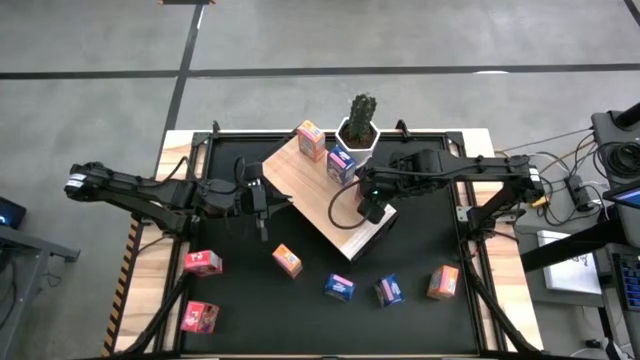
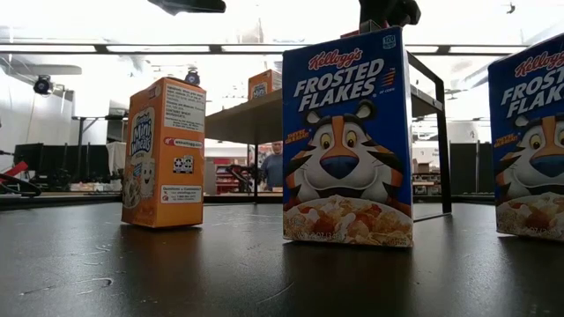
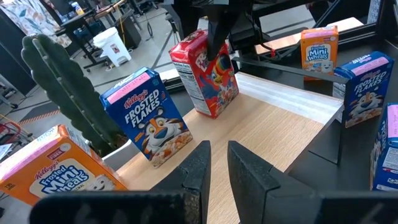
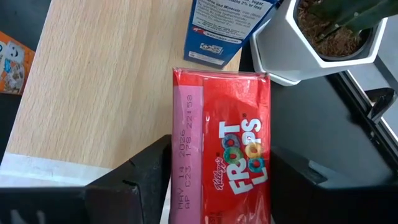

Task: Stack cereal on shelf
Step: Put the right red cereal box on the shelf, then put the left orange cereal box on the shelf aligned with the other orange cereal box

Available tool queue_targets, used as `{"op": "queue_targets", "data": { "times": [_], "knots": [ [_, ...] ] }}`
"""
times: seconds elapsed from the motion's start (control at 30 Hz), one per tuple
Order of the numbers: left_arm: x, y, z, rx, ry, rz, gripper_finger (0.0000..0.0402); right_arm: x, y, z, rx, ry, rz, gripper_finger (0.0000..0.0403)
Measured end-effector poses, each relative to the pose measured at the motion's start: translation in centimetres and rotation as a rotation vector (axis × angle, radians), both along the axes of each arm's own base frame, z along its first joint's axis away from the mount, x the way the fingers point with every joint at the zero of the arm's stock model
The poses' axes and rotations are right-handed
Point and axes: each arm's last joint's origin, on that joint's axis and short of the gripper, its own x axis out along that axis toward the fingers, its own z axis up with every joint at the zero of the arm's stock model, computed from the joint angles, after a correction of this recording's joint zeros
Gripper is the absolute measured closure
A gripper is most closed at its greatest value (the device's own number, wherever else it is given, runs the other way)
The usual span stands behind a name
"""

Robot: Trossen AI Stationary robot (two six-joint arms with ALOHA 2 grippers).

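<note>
High view: the right claw hangs over the right-hand part of the shelf, a light-wood board standing at an angle on black legs above the black surface. Its fingers are clamped on a red Froot Loops box; the right wrist view shows that box gripped on both sides between the dark fingers, above the wood. The left wrist view shows the same box upright or slightly tilted over the board, with the claw gripping it from above; whether its base touches the wood I cannot tell.

Two boxes already stand on the shelf near its far edge: an orange Mini-Wheats box and a blue Frosted Flakes box. A white potted cactus sits just beside the blue one.

The left claw waits at the board's left edge, its fingers a small way apart and holding nothing.

Loose cereal boxes stand on the surface nearer the front: two pink-red boxes at the left, an orange box, two blue boxes in the middle, and another orange one at the right.
</note>
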Motion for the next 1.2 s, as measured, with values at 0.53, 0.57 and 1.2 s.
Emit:
{"op": "queue_targets", "data": {
  "times": [0.53, 0.57, 1.2],
  "knots": [
    [0.0, 0.0, 0.0, 0.000, 0.000, 0.000, 0.0364, -0.4, -0.1, 2.4, 0.001, -0.090, -0.009, 0.0194],
    [0.0, 0.0, 0.0, 0.000, 0.000, 0.000, 0.0364, -0.5, -0.1, 2.8, -0.001, -0.104, -0.005, 0.0194],
    [0.0, -0.1, -0.1, -0.037, 0.005, -0.007, 0.0364, -4.7, 0.5, 5.1, -0.117, -0.031, 0.142, 0.0330]
  ]
}}
